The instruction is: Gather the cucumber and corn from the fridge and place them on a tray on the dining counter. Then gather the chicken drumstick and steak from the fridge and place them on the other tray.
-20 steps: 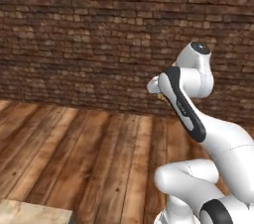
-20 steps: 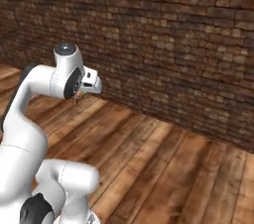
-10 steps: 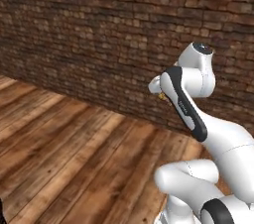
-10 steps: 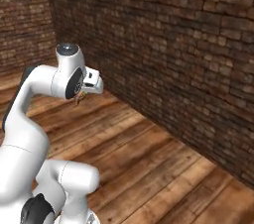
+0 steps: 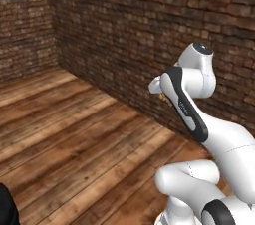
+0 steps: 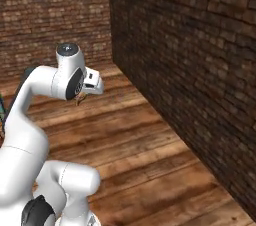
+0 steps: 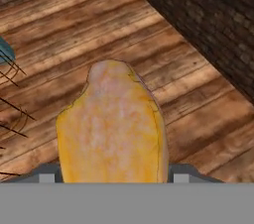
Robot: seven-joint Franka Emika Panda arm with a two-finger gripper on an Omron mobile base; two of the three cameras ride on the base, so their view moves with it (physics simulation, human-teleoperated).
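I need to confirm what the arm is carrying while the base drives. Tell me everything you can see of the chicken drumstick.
The chicken drumstick is a golden-tan, mottled piece with paler patches and a matte, cooked-looking skin. In the hand view it is broad near the gripper and tapers to a rounded, narrower end pointing away. It sits between the fingers, held above the wooden plank floor near the brick wall, touching nothing else. In the base views just a small tan bit peeks out below the hand.

Matt golden, mottled chicken drumstick [image 7: 111, 129]; grainy wooden plank floor [image 5: 74, 139]; rough brick wall [image 6: 190, 70].
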